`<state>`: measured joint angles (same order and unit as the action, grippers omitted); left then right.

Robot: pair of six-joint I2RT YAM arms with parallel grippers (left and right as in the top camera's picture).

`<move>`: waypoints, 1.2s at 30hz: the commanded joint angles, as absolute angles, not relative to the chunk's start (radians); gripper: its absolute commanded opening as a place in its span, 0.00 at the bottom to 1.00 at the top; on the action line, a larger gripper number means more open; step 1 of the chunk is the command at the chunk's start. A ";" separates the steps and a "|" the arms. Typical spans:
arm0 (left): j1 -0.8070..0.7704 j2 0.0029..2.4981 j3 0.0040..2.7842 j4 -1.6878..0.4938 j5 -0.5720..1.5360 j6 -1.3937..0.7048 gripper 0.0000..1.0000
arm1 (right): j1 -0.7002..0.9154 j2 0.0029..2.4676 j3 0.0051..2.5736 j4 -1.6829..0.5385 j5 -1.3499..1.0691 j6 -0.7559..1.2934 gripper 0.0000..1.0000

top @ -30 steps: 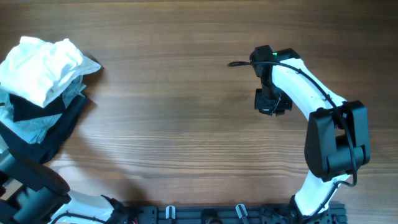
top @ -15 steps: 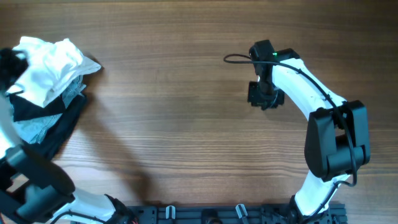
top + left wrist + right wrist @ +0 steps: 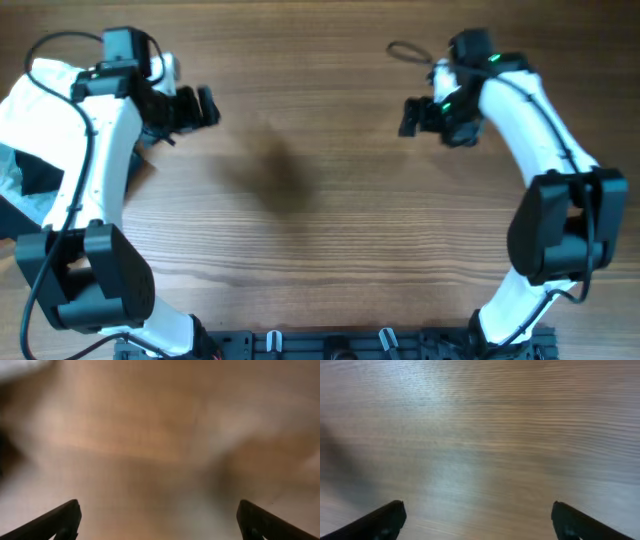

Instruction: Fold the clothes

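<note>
The clothes (image 3: 38,120) lie in a pile at the table's left edge: a white garment on top, dark and pale blue-grey ones under it, partly hidden by my left arm. My left gripper (image 3: 203,106) hangs just right of the pile over bare wood, pointing almost straight down. In the left wrist view its fingertips (image 3: 62,519) stand far apart with only blurred wood between them, so it is open and empty. My right gripper (image 3: 412,117) hovers over the table's upper right, pointing almost straight down. Its fingertips (image 3: 385,519) are spread wide over bare wood, holding nothing.
The wooden table (image 3: 320,220) stretches between the two arms. A loop of black cable (image 3: 405,51) lies near the right arm's wrist. A rail with arm mounts (image 3: 330,345) runs along the near edge.
The left arm swung up from the bottom left corner to the right side of the clothes pile. The right gripper moved up and turned. Both grippers opened wide.
</note>
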<state>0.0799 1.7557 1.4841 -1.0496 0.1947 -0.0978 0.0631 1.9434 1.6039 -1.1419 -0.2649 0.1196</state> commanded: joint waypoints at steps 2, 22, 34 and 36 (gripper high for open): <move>0.102 1.742 1.494 -1.247 0.140 -0.150 1.00 | 0.023 1.879 1.683 -1.222 -0.292 0.043 0.99; 0.096 0.840 1.027 -0.963 0.088 -0.120 1.00 | 0.020 0.982 1.055 -0.754 -0.101 0.133 1.00; 0.096 0.613 0.973 -1.023 0.088 -0.120 1.00 | 0.020 0.860 0.951 -0.779 -0.101 0.134 1.00; 0.096 0.614 0.973 -1.032 0.088 -0.120 1.00 | 0.020 0.888 0.951 -0.779 -0.101 0.133 1.00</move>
